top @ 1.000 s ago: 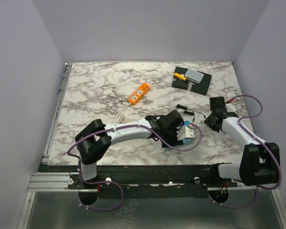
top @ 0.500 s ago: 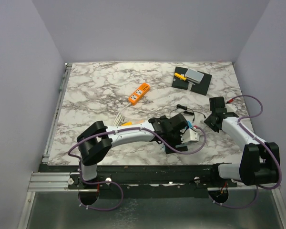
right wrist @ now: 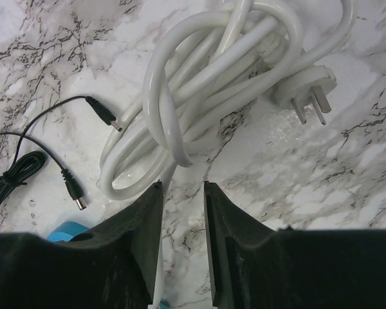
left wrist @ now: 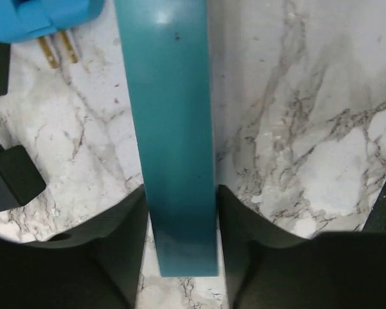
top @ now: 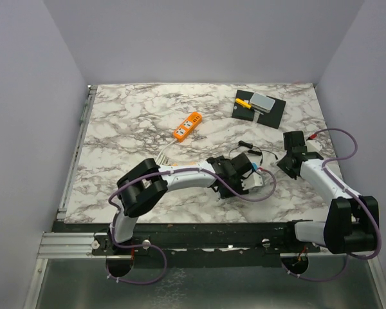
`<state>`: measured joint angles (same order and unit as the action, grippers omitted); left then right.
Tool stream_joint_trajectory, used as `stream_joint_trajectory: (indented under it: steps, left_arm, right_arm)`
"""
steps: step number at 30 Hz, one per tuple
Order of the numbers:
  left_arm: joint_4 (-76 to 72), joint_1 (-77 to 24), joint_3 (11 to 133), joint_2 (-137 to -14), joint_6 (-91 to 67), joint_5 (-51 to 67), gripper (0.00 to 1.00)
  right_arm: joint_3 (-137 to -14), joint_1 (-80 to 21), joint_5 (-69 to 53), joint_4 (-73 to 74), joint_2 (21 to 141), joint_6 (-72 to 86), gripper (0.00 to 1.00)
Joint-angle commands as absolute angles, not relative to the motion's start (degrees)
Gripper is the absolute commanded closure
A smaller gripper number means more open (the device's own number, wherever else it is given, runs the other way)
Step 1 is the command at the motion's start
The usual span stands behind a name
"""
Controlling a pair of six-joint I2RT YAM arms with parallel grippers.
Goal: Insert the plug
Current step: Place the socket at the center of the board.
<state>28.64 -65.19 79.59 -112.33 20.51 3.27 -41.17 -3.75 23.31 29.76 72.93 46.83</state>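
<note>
A marble table (top: 128,129) seen from above, with two robot arms reaching in from the near edge. The left arm stretches across to the near right-centre, and the right arm bends in beside it.

In the left wrist view, the left gripper (left wrist: 180,212) is clamped on a flat teal bar (left wrist: 170,116), which stands upright in the frame with a dark finger against each side. Just beyond it on the left, a blue plug (left wrist: 48,14) lies on the marble, its two brass prongs showing. A black adapter (left wrist: 11,177) sits nearer on the left.

In the right wrist view, the right gripper (right wrist: 182,193) hangs just above the table with its fingers (right wrist: 145,219) slightly parted and clenching nothing. A thin white cord runs loosely through the gap. Just beyond lies a coiled white cable (right wrist: 199,84), and its white plug (right wrist: 305,87) rests at the right of the coil, prongs pointing toward the near side. Thin black leads with barrel tips (right wrist: 106,116) lie to the left.

An orange power strip (top: 188,125) lies well apart, farther back and left of both grippers, with nothing plugged in. A black mat (top: 273,112) sits at the far right.
</note>
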Motion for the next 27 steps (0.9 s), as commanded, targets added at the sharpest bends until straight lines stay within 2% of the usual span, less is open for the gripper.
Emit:
stream_joint_trajectory:
  steps: [1,3,5,11,14,21,27]
  left_arm:
    - [31.8,-62.1,84.4,-115.0,18.3,10.9,0.63]
    - [33.9,-60.9,86.1,-116.4,17.7,15.0,0.68]
    - [35.0,-59.4,87.0,-117.6,16.5,21.0,0.68]
    - [40.8,-56.5,88.3,-122.5,12.9,42.4,0.68]
    - [45.1,-56.5,88.2,-125.0,14.4,50.8,0.63]
    - [47.4,-55.9,87.0,-128.9,16.5,53.6,0.59]
    - [47.4,-53.7,89.8,-131.7,15.9,54.0,0.58]
  right_arm:
    - [-40.6,-3.9,26.8,32.2,71.0,45.8,0.63]
    - [-41.0,-4.0,27.3,33.1,70.0,45.1,0.63]
    - [-41.7,-4.0,27.5,34.2,68.5,44.2,0.63]
    - [-42.2,-4.0,21.4,34.1,61.9,38.8,0.61]
    - [-42.6,-4.0,17.7,34.0,61.3,38.8,0.60]
    - [-43.4,-6.0,13.2,30.7,65.9,39.8,0.62]
    - [-39.0,-9.6,11.4,26.5,68.7,43.6,0.65]
